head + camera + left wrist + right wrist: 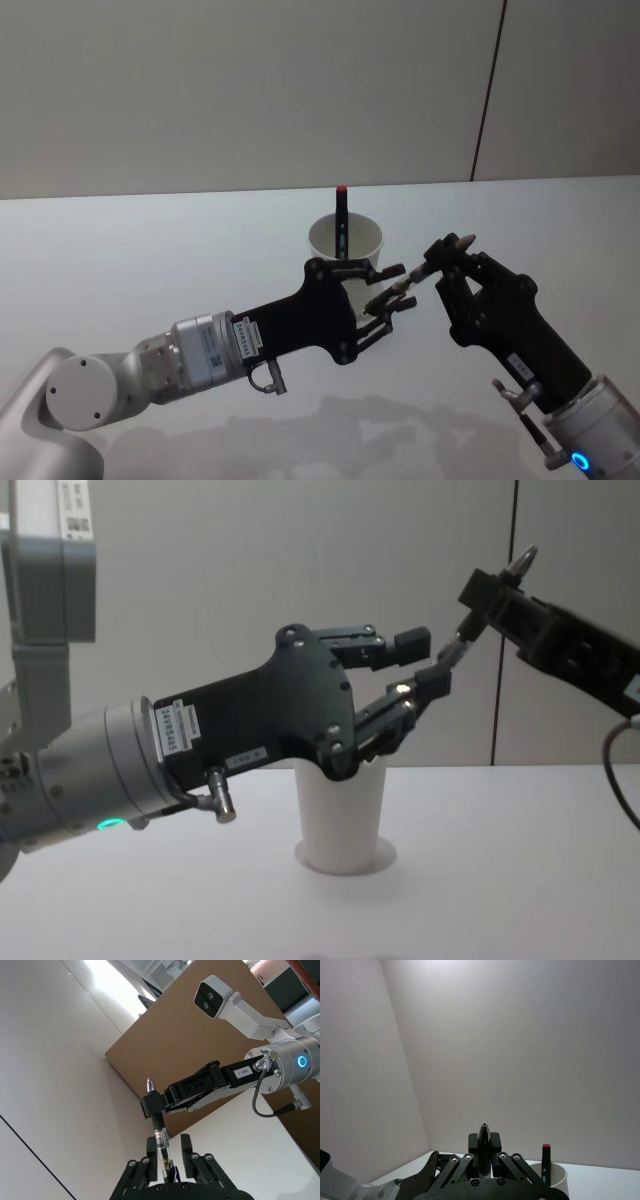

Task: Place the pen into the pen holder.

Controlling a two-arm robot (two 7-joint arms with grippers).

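Just above the cup [346, 245], the right gripper [441, 259] is pinching the pen [408, 282], which is slanting down toward the left gripper [385, 289]; that one's fingers are spread around the pen's lower end, closer to the cup.

pen holder [345, 238] behind left end effector [395, 288] | right end effector [445, 258] right | marker [341, 215] in holder

A plain white table [120, 250] carries the pen holder [356, 238], a white paper cup standing upright.
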